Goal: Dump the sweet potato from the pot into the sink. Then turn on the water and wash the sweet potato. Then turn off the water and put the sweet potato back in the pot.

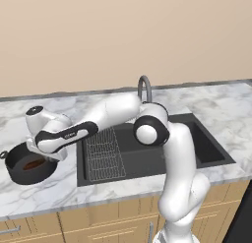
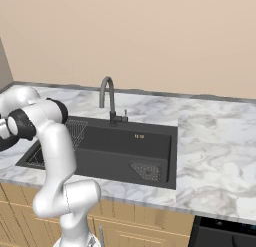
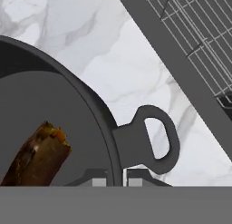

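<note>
Standing at the counter (image 1: 216, 106), one item in hand, the rest untouched.

Pot (image 1: 22, 169): on the marble left of the sink (image 1: 197, 138), upright, not yet tipped. The gripper (image 3: 114, 180) is down at its near rim beside the loop handle (image 3: 152, 143); the fingers (image 3: 100, 181) sit close together with the rim wall between them, so by my reading they are pinched on the pot.

Sweet potato (image 3: 38, 157): lying on the pot floor, a reddish-brown lump with an orange torn end, clear of the rim.

Sink: dry as far as shows, holding a wire rack (image 1: 104, 153) on its left side and a strainer (image 2: 147, 171) near the front right corner.

Faucet (image 2: 107, 98): upright behind the basin, no water running.

Progress, as judged: only the grip on the pot looks made. Left to do: lift and dump, water on, wash, water off, return the sweet potato.

Views compared. The hand view gives the finger-to-rim contact, the handle loop and the sweet potato's texture, plus a corner of the rack. The left base view gives the whole reach of the arm (image 1: 108, 116) across the sink to the pot. The right base view gives the strainer and the faucet's small side lever (image 2: 125, 113).
</note>
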Robot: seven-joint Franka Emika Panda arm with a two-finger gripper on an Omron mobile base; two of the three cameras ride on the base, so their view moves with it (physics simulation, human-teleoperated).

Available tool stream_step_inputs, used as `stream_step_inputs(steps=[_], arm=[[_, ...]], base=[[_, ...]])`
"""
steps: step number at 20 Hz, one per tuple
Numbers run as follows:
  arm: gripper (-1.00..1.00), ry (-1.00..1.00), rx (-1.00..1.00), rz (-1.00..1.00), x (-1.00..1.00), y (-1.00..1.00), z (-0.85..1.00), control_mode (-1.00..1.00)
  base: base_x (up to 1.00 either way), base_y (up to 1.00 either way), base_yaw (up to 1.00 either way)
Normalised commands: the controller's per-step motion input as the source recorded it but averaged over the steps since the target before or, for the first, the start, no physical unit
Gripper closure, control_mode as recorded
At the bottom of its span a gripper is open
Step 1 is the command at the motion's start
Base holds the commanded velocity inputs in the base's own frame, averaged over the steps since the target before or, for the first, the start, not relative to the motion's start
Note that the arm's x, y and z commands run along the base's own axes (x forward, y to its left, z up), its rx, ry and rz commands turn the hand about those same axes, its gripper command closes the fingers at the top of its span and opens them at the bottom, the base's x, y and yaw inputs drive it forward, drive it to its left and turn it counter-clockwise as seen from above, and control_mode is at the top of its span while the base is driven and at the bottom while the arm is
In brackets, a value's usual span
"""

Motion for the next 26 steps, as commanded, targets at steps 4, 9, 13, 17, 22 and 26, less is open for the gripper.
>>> stream_step_inputs(steps=[4,9,13,17,22,26], arm=[[1.0,0.0,0.0,-0.12,-0.2,-0.22,0.03,-1.0],[1.0,-0.01,0.0,-0.11,-0.16,-0.32,0.16,-1.0],[1.0,-0.02,0.0,-0.09,-0.05,-0.41,0.26,-1.0],[1.0,-0.03,0.0,-0.08,-0.01,-0.47,0.36,-1.0],[1.0,-0.01,0.0,-0.08,0.0,-0.49,0.37,-1.0],[1.0,-0.01,0.02,-0.09,0.0,-0.51,0.38,-1.0]], base=[[0.0,0.0,0.0],[0.0,0.0,0.0],[0.0,0.0,0.0],[0.0,0.0,0.0],[0.0,0.0,0.0],[0.0,0.0,0.0]])
